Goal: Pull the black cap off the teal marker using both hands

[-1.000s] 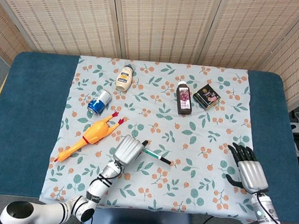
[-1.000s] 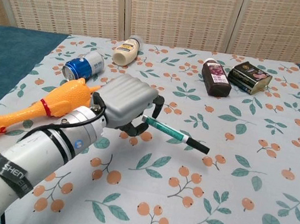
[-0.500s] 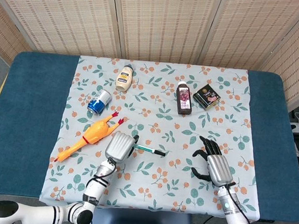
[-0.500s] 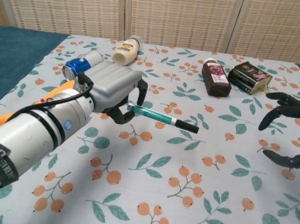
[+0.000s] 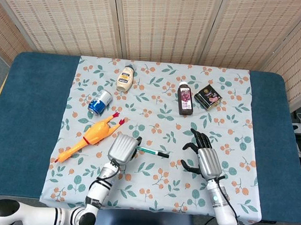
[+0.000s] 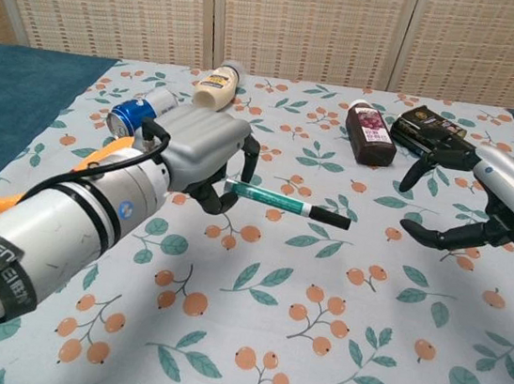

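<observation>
Two robot hands in play, one loaded. My left robot hand (image 6: 207, 152) grips the slim teal plastic marker (image 6: 271, 197) by its tail end, fingers curled round the barrel, holding it clear of the table (image 5: 28, 128) and roughly level, with the black cap (image 6: 328, 218) pointing out toward my right side. My right robot hand (image 6: 484, 198) is spread and holding nothing, fingers apart, palm turned toward the cap end but apart from it; a gap of floral cloth (image 6: 248, 333) shows between them in the chest view. In the head view the marker (image 5: 149, 151) sits between the two robot hands, above the cloth's near-centre. Judgement on handling: a light, stiff, smooth barrel, likely to slip or twist if held loosely, and the cap probably snaps on with a friction fit, so it should resist and then release suddenly. The cap is short and narrow, so a fingertip pinch on the cap alone looks best, keeping off the teal barrel. Pull along the marker's axis, not sideways, or the barrel may lever out of the left grip. Risk: my left hold is far from the cap, leaving a long unsupported length. Nearby clutter, a yellow rubber chicken toy (image 5: 93, 135), lies beside my left arm, clear of the pull.
</observation>
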### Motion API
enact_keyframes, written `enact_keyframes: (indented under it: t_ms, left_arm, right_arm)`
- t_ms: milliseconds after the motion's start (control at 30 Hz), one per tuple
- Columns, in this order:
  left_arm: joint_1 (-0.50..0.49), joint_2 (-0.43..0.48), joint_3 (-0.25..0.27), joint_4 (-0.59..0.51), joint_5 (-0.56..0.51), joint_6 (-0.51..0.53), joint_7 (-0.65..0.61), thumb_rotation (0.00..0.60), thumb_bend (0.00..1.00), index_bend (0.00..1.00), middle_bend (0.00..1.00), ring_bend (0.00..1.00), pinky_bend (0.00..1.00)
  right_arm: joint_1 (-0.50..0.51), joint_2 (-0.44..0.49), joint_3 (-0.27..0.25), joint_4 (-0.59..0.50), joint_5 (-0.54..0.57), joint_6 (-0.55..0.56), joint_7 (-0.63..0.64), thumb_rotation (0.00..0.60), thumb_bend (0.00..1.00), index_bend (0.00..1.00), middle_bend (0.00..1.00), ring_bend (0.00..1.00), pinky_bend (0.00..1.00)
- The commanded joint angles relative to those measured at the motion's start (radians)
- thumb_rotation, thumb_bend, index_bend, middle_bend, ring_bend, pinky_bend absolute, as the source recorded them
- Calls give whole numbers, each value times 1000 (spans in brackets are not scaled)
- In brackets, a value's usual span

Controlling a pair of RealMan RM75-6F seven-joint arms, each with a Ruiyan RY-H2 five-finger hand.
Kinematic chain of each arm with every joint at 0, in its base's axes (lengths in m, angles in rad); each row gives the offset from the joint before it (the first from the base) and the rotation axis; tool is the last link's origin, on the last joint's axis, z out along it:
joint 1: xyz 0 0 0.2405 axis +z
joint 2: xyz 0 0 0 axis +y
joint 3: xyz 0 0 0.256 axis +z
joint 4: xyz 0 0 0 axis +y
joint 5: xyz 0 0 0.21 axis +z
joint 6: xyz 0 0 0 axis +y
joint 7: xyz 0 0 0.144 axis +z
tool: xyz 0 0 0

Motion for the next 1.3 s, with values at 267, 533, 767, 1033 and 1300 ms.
enact_keyframes:
  t_ms: [267,533,767,1033,1300]
  left_arm:
    - [-18,3,11,-7,-21,15,4,600,513,867,1000,1000,1000]
    - [-33,1,5,-15,-41,26,3,600,512,866,1000,1000,1000]
    - [-44,1,7,-7,-59,29,1,600,512,866,1000,1000,1000]
    - [-53,4,15,-14,-62,34,-7,600,511,866,1000,1000,1000]
    - [-59,10,17,-15,-74,35,-16,600,512,863,1000,1000,1000]
  right_arm:
    - [34,-71,13,59,29,-25,20,549,182,444,0,0,0]
    - [55,-117,23,102,47,-39,43,548,182,473,6,0,0]
    - [67,-150,24,136,52,-45,74,548,182,495,24,0,0]
    - [80,-171,26,163,58,-54,79,548,191,538,24,0,0]
    - [87,-185,29,176,60,-52,97,548,235,601,44,0,0]
